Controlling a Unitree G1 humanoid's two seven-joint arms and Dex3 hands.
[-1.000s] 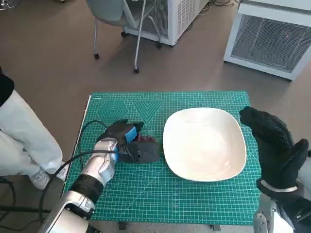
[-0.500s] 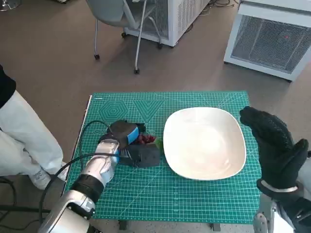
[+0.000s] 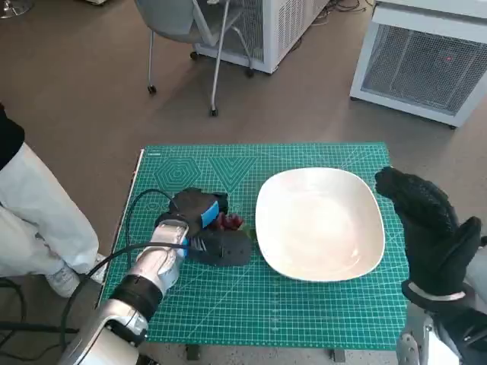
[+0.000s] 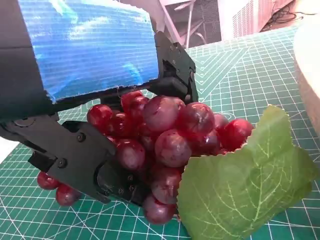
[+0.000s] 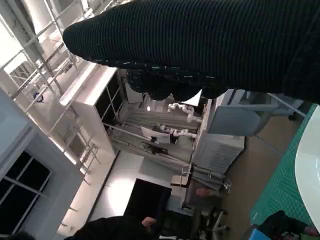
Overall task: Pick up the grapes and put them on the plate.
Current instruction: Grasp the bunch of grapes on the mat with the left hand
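The grapes (image 4: 170, 135) look smooth and shiny. Their leaf (image 4: 245, 185) looks dull, like plastic. The plate (image 3: 319, 224) is smooth. The right hand (image 3: 430, 228) wears knitted cloth.

Red grapes (image 4: 165, 140) with a green leaf (image 4: 245, 185), bunch held in the left hand (image 3: 199, 220) over the green mat, just beside the white plate (image 3: 319, 225), which lies flat.
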